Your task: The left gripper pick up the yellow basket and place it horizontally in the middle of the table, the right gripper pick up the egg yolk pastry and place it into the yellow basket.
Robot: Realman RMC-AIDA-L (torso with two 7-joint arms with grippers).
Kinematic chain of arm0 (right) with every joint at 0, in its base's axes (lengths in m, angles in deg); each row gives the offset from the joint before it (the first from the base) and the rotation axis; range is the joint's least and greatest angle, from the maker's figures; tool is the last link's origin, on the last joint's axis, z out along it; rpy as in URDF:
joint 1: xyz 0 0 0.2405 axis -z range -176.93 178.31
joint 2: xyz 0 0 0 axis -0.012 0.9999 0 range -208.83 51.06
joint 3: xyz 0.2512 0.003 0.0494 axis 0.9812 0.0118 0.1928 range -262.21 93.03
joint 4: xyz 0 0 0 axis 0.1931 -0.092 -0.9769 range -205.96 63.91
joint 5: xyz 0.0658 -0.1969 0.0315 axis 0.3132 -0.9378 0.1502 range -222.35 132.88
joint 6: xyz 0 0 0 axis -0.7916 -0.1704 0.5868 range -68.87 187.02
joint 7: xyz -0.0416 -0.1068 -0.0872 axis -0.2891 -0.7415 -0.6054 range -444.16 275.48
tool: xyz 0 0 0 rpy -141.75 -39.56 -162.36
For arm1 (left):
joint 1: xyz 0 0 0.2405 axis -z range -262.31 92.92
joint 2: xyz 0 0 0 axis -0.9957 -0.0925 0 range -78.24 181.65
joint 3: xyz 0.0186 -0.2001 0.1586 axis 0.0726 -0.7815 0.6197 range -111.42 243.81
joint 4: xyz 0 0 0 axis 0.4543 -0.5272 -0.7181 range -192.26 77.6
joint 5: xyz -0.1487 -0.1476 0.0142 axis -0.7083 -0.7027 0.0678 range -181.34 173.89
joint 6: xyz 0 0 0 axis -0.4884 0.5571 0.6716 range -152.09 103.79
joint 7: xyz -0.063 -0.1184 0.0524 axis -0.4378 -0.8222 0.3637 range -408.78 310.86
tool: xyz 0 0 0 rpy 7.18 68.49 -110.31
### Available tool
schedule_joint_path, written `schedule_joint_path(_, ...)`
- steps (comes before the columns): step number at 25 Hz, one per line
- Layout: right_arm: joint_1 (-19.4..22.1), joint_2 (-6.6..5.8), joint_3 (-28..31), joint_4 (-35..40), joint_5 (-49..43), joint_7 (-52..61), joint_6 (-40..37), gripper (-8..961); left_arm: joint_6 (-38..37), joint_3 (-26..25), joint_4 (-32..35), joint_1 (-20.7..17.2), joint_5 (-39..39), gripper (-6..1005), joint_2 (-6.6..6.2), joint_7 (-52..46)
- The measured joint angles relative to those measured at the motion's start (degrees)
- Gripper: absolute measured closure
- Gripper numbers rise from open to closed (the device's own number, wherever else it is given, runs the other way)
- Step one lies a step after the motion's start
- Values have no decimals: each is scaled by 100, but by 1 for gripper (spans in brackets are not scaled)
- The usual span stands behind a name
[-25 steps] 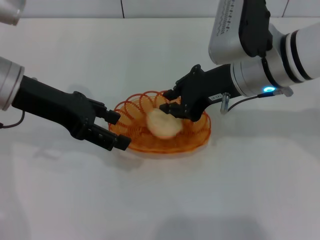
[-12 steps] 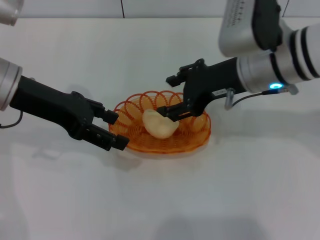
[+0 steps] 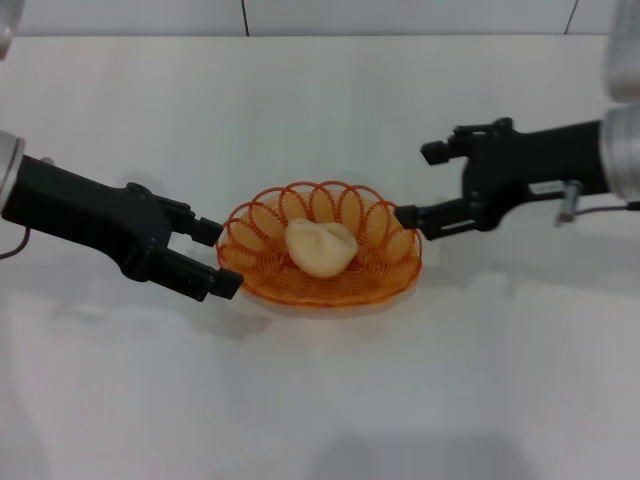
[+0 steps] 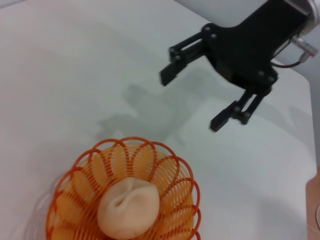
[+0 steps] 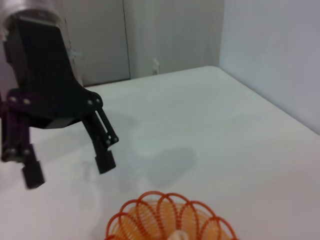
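The yellow basket (image 3: 392, 264) lies flat in the middle of the white table (image 3: 320, 400). The egg yolk pastry (image 3: 320, 247) rests inside it, free of both grippers. My left gripper (image 3: 218, 258) is open and empty, just left of the basket's rim, which sits close to its fingertips. My right gripper (image 3: 418, 185) is open and empty, to the right of the basket and raised a little above it. The left wrist view shows the basket (image 4: 172, 175), the pastry (image 4: 128, 207) and the right gripper (image 4: 191, 100) beyond. The right wrist view shows the basket (image 5: 150, 212) and the left gripper (image 5: 69, 171).
The table's far edge meets a grey wall (image 3: 400, 15) at the back. A brown edge (image 4: 312, 200) shows past the table's side in the left wrist view. No other objects stand on the tabletop.
My right gripper has let go of the pastry, opened and drawn back to the right, out of the basket. The pastry now lies in the basket. My left gripper has shifted slightly left.
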Motion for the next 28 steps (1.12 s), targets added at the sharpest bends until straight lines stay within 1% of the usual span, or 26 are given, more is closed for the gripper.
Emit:
schedule_joint_path(3,226,-8,442,-64,258,-316,-467,94,6,-37,-10,-24,0,125,-15,65)
schedule_joint_path(5,280,-9,544,-81,303,-395,-595,98,10,-38,-10,-51,0,125,-24,93)
schedule_joint_path(6,431,-11,848,-149,439,-625,-951,100,11,-38,-8,-77,0,125,-36,107)
schedule_joint_path(9,551,-16,1122,-277,658,-871,-1254,104,24,-37,10,-163,0,125,-59,166)
schedule_joint_path(13,681,-25,1429,-487,970,-1199,-1623,106,43,-122,18,-241,0,125,-55,302)
schedule_joint_path(16,699,-31,1467,-518,983,-1249,-1767,108,23,-221,23,-289,0,125,-42,412)
schedule_joint_path(21,658,-36,1432,-506,913,-1259,-1862,108,11,-228,24,-301,-3,125,-44,532)
schedule_joint_path(28,505,-32,1407,-521,643,-1224,-1841,108,6,-143,-20,-129,-74,125,-4,826)
